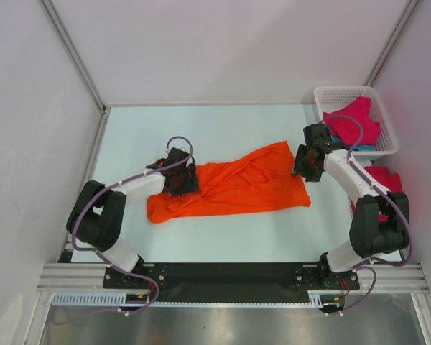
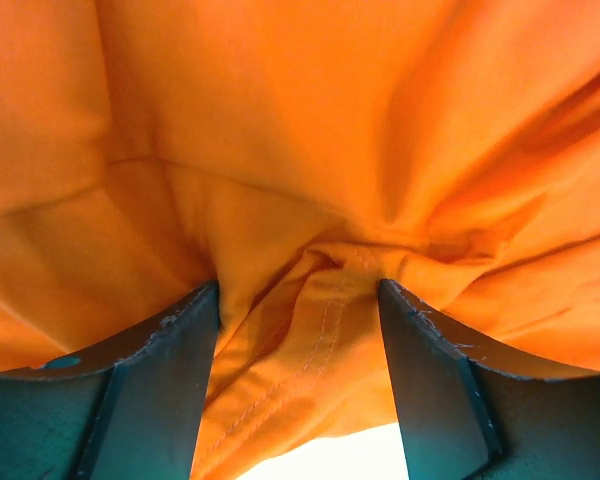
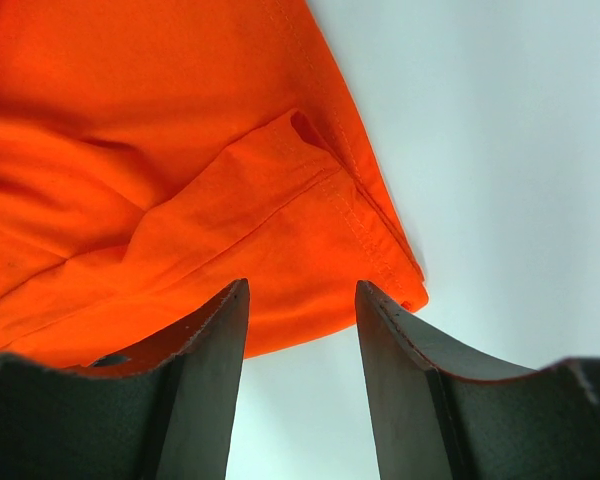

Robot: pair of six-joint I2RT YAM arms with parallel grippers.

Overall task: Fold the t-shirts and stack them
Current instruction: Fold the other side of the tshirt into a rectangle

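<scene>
An orange t-shirt (image 1: 237,187) lies crumpled and stretched across the middle of the table. My left gripper (image 1: 179,180) is down on its left part. In the left wrist view its fingers (image 2: 298,290) stand apart with a stitched hem fold of the orange t-shirt (image 2: 280,130) bunched between them. My right gripper (image 1: 304,164) sits at the shirt's far right corner. It is open (image 3: 302,285), with the hemmed corner of the orange t-shirt (image 3: 130,150) just ahead of the tips and bare table between the fingers.
A white mesh basket (image 1: 345,90) stands at the back right, holding a magenta t-shirt (image 1: 355,118) over a teal one (image 1: 363,146). Another magenta t-shirt (image 1: 384,178) lies on the table behind the right arm. White walls close in both sides.
</scene>
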